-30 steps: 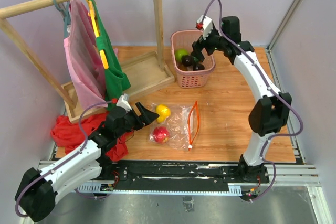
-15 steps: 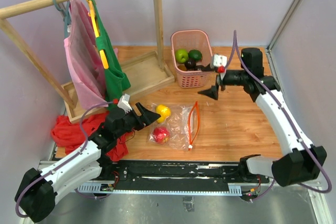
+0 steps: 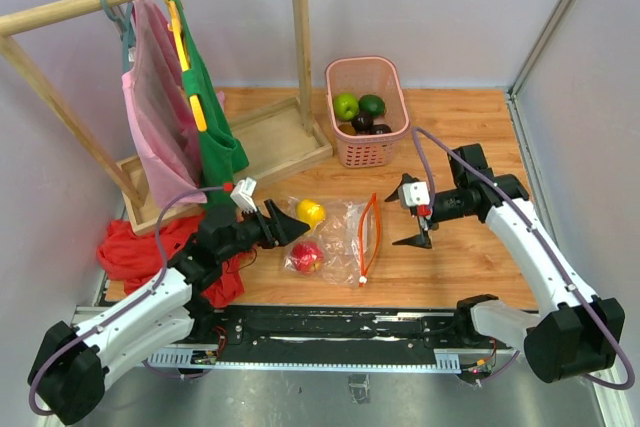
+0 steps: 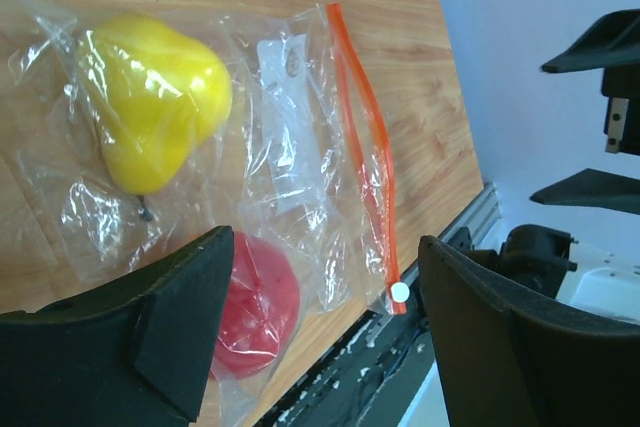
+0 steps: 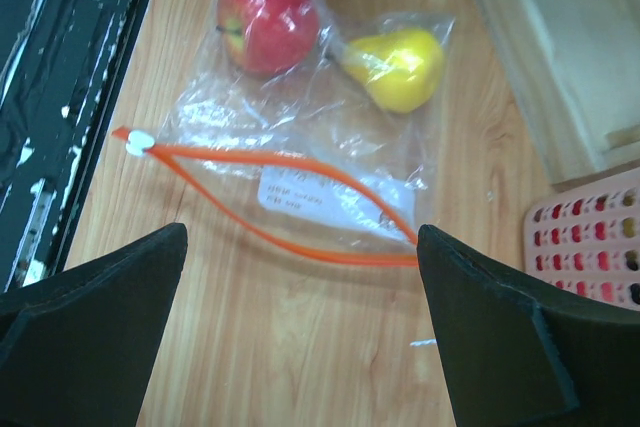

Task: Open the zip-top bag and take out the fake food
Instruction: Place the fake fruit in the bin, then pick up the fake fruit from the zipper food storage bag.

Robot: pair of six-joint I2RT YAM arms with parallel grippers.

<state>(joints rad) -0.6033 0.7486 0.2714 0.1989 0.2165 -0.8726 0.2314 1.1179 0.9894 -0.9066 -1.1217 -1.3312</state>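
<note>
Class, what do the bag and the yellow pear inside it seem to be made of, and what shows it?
The bag: thin clear plastic film, by its crinkles and see-through glossy skin. The yellow pear: likely moulded plastic, smooth with bright highlights.

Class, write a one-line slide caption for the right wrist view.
Open right gripper hovers above the zip-top bag, its orange mouth parted, red apple and yellow pear inside.
</note>
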